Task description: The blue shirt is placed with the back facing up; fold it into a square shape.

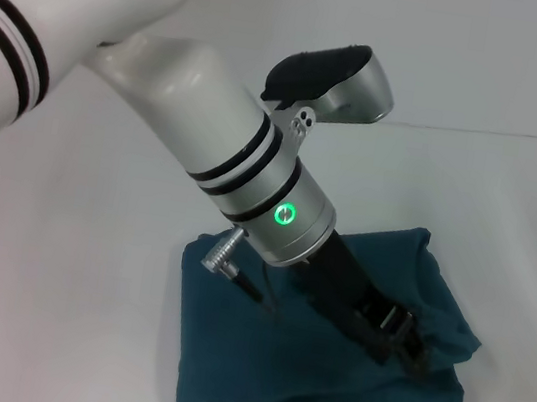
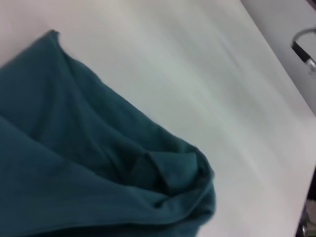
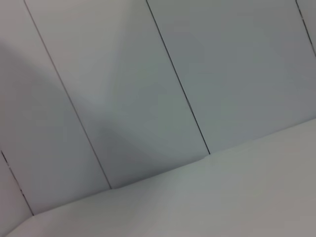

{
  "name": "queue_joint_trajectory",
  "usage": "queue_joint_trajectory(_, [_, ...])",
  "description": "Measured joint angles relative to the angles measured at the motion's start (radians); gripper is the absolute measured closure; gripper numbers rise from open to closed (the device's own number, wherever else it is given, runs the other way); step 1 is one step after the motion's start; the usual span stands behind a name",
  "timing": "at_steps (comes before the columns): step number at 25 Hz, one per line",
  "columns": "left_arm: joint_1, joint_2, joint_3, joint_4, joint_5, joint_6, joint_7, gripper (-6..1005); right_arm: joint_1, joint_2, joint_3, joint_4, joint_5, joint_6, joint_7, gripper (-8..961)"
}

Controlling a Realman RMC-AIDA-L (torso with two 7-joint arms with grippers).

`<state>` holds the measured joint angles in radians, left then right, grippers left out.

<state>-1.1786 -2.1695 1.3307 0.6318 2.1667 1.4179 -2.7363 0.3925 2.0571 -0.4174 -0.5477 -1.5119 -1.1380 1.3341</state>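
The left gripper [image 1: 406, 348] reaches across the folded blue shirt [image 1: 294, 367] to its right edge; whether it grips the cloth I cannot tell. To square the bundle, it should probably press or tuck the bunched right corner flat. The shirt lies on a plain white counter [image 1: 67, 262], backed by a pale panelled wall [image 3: 148, 74].

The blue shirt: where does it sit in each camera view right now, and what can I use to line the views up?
Head view: the blue shirt lies folded at lower centre-right, the left tool over its right part.
Left wrist view: it fills the picture's lower left, one bunched corner towards the middle.
Right wrist view: not in it; only wall panels and tabletop.
Shared landmark: the white table, seen in all three.
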Motion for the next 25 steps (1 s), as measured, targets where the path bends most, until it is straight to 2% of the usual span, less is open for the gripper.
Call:
queue_joint_trajectory(5, [0.036, 0.005, -0.035, 0.088, -0.001, 0.062, 0.020, 525, 0.003, 0.001, -0.007, -0.008, -0.004, -0.006, 0.001, 944])
queue_joint_trajectory(9, [0.112, 0.011, -0.134, 0.209, 0.002, 0.141, 0.045, 439, -0.001, -0.002, -0.013, -0.042, -0.019, -0.074, 0.013, 939])
queue_joint_trajectory(12, [0.177, 0.025, -0.225, 0.296, 0.001, 0.200, 0.078, 374, -0.007, -0.003, -0.023, -0.113, -0.075, -0.131, 0.060, 935])
queue_joint_trajectory(13, [0.215, 0.029, -0.264, 0.337, 0.000, 0.221, 0.104, 338, -0.009, -0.001, -0.026, -0.147, -0.106, -0.151, 0.087, 933])
queue_joint_trajectory(14, [0.215, 0.029, -0.264, 0.337, 0.000, 0.221, 0.104, 301, -0.010, 0.002, -0.028, -0.187, -0.139, -0.171, 0.120, 932])
queue_joint_trajectory(15, [0.285, 0.029, -0.333, 0.401, -0.001, 0.238, 0.169, 265, -0.010, 0.004, -0.029, -0.227, -0.172, -0.195, 0.153, 931])
queue_joint_trajectory(17, [0.348, 0.030, -0.388, 0.436, -0.003, 0.244, 0.248, 191, -0.010, 0.007, -0.033, -0.319, -0.244, -0.250, 0.227, 928])
queue_joint_trajectory(19, [0.422, 0.036, -0.442, 0.450, -0.015, 0.248, 0.357, 134, -0.006, 0.009, -0.038, -0.436, -0.325, -0.320, 0.324, 926])
queue_joint_trajectory(23, [0.530, 0.049, -0.522, 0.430, -0.044, 0.252, 0.522, 52, 0.015, 0.003, -0.074, -0.672, -0.462, -0.447, 0.541, 921])
queue_joint_trajectory(25, [0.577, 0.054, -0.567, 0.420, -0.050, 0.258, 0.580, 52, 0.040, -0.004, -0.108, -0.784, -0.526, -0.510, 0.657, 918])
